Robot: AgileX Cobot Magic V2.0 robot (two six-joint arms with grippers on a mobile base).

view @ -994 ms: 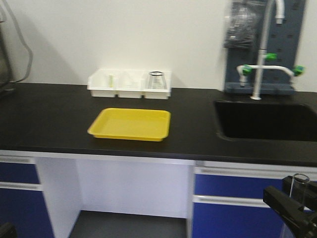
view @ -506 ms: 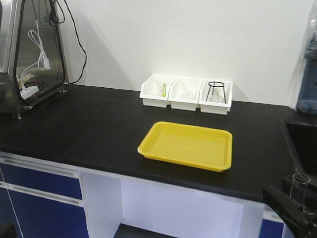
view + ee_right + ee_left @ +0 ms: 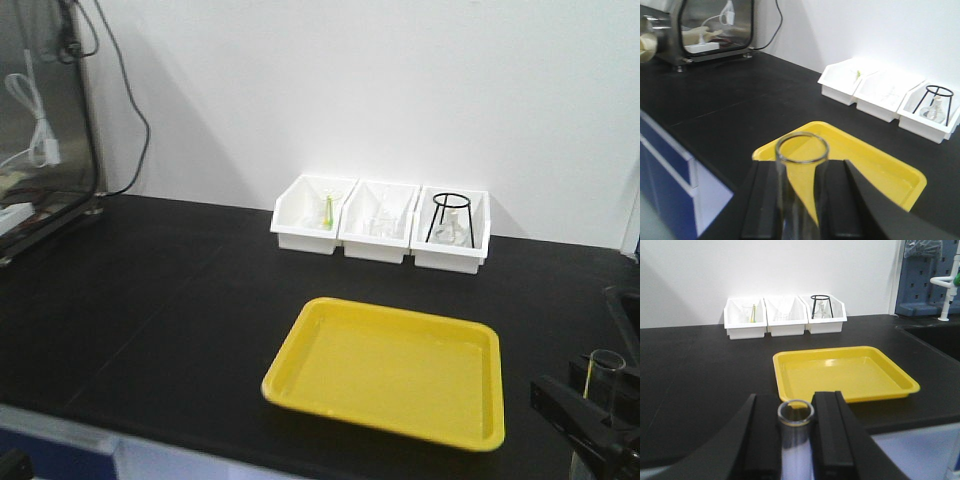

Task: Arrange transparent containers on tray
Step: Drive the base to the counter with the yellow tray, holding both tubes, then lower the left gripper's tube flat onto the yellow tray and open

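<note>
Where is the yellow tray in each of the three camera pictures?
Front view: yellow tray low centre, on the black counter.
Left wrist view: tray centre right, beyond the held left test tube.
Right wrist view: tray lower centre, partly behind the right test tube.
Shared landmark: three white bins behind it by the wall.

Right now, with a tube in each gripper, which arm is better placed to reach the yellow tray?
Probably the right. In the front view the right gripper, shut on its test tube, is beside the yellow tray's near corner; the left gripper, holding the other tube, is farther off.
</note>
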